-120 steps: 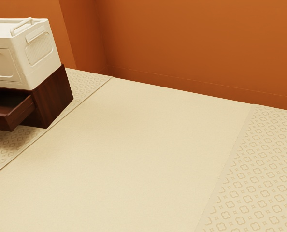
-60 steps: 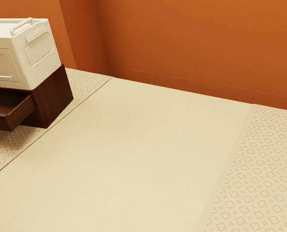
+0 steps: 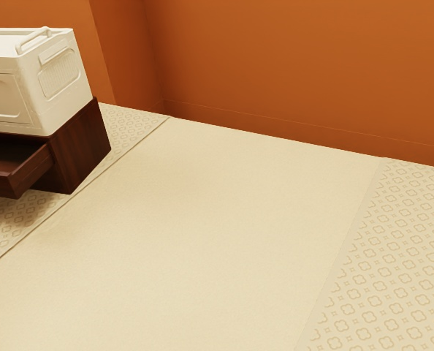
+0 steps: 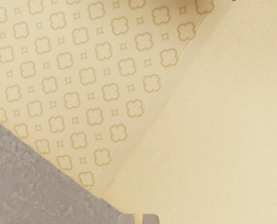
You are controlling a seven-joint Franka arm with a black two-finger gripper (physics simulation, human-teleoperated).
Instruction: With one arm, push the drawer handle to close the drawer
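At the exterior view's left, a dark brown wooden cabinet (image 3: 82,150) stands with its drawer (image 3: 28,174) pulled out. The drawer's front is cut off by the picture's edge, and I cannot make out its handle. In the wrist view my gripper (image 4: 138,219) has its two fingertips at the lower edge, a narrow gap between them and nothing held. Below the hand lie patterned cloth and a plain pale strip; no contact with the drawer can be seen.
On top of the cabinet sits a white lidded crate (image 3: 56,80) with a raised handle. A pale runner (image 3: 202,219) crosses the patterned tabletop (image 3: 392,278), with an orange wall (image 3: 290,66) behind. Grey floor (image 4: 31,182) lies past the table edge.
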